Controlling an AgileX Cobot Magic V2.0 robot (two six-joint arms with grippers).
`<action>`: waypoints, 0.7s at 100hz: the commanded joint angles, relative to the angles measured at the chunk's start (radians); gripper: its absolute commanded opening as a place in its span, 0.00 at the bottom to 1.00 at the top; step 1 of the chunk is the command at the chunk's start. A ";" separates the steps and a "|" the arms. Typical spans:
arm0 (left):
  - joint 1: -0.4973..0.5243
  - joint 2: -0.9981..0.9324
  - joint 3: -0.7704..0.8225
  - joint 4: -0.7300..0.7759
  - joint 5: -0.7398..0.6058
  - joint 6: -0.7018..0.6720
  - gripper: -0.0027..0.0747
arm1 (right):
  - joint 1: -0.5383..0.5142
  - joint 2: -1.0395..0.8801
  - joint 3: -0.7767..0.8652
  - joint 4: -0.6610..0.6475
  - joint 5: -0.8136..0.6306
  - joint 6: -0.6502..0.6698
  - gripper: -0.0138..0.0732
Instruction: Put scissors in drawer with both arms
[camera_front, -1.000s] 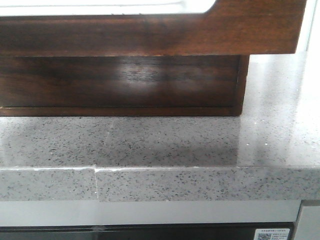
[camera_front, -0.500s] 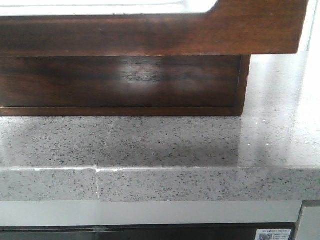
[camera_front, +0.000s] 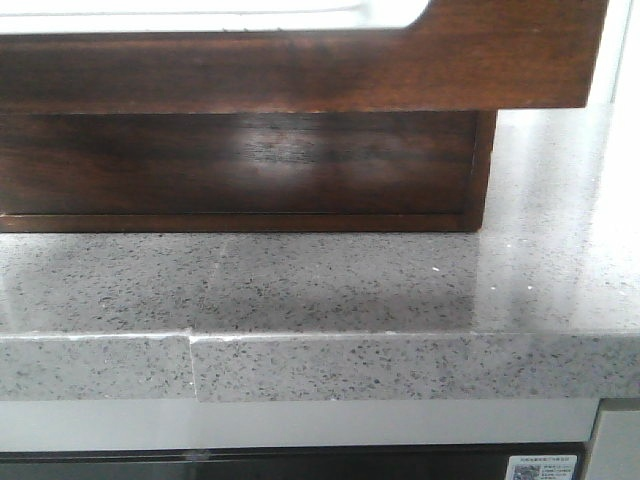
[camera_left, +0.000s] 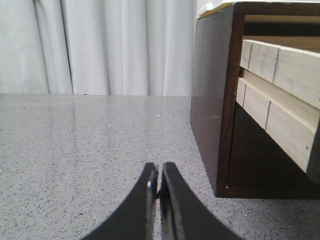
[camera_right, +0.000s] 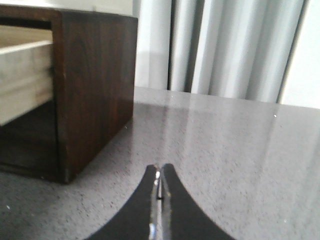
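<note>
Cropping drawer (camera_front: 300, 70) top, scissors unseen

A speckled grey stone desk (camera_front: 330, 290) fills the scene, its glossy top catching soft pale reflections; a seam splits its front edge into 2 slabs. Below that edge runs a light band over a dark panel with a small white label (camera_front: 541, 468). Beyond both sets of jaws, white pleated curtains (camera_left: 100, 45) hang behind the desk, evenly lit.
</note>
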 joint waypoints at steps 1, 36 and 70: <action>0.003 -0.031 0.036 -0.006 -0.081 0.000 0.01 | -0.003 -0.021 0.035 -0.005 -0.146 0.023 0.08; 0.003 -0.031 0.036 -0.006 -0.081 0.000 0.01 | -0.003 -0.026 0.130 -0.370 -0.304 0.390 0.08; 0.003 -0.031 0.036 -0.006 -0.081 0.000 0.01 | -0.003 -0.026 0.130 -0.404 -0.291 0.464 0.08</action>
